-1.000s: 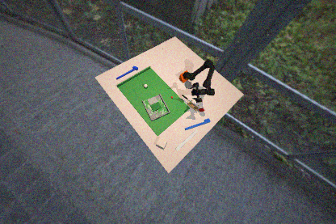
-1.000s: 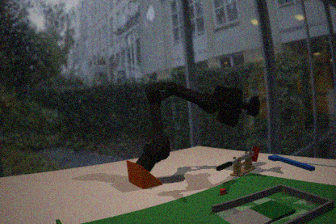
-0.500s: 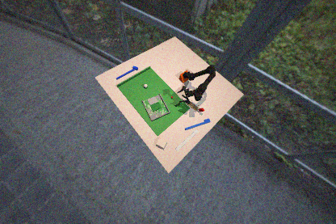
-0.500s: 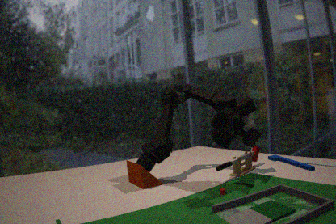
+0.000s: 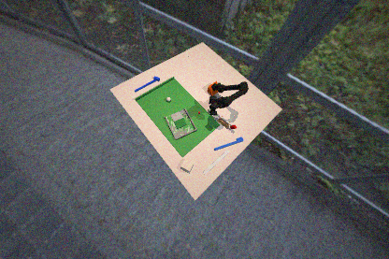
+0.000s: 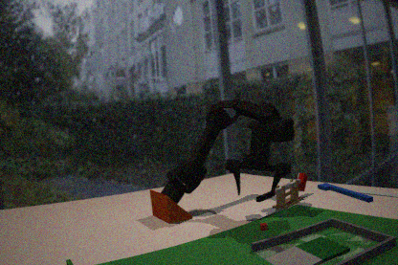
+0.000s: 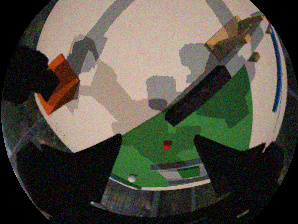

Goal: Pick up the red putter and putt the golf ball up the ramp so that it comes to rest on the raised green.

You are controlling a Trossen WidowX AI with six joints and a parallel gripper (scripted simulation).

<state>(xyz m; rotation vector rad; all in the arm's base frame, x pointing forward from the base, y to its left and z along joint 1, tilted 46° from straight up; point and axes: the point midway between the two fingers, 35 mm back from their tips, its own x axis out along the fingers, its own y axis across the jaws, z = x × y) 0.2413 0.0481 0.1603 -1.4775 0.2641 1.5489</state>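
Observation:
The putter's red head (image 5: 233, 127) (image 6: 302, 182) sticks out past the wooden rack (image 6: 287, 195) (image 7: 230, 39) that holds the putter. Its thick black grip (image 6: 265, 197) (image 7: 198, 95) points out of the other side. My gripper (image 6: 256, 193) (image 7: 159, 138) is open and empty, fingers pointing down, near the grip; in the wrist view the grip lies above the gap between the fingertips. The white golf ball (image 5: 168, 99) (image 7: 132, 178) rests on the green mat (image 5: 151, 101) (image 6: 191, 253). The raised green (image 5: 180, 122) (image 6: 325, 248) (image 7: 190, 172) sits inside a grey-walled frame, with no ball on it.
A small red cube (image 5: 199, 113) (image 6: 263, 227) (image 7: 167, 145) is on the mat near the frame. A blue club (image 5: 229, 144) (image 6: 344, 192) (image 7: 277, 70) lies beyond the rack; another blue club (image 5: 147, 84) lies past the mat's far end. A pale block (image 5: 187, 167) is beside the mat. An orange wedge (image 6: 167, 208) (image 7: 62, 85) is at my base.

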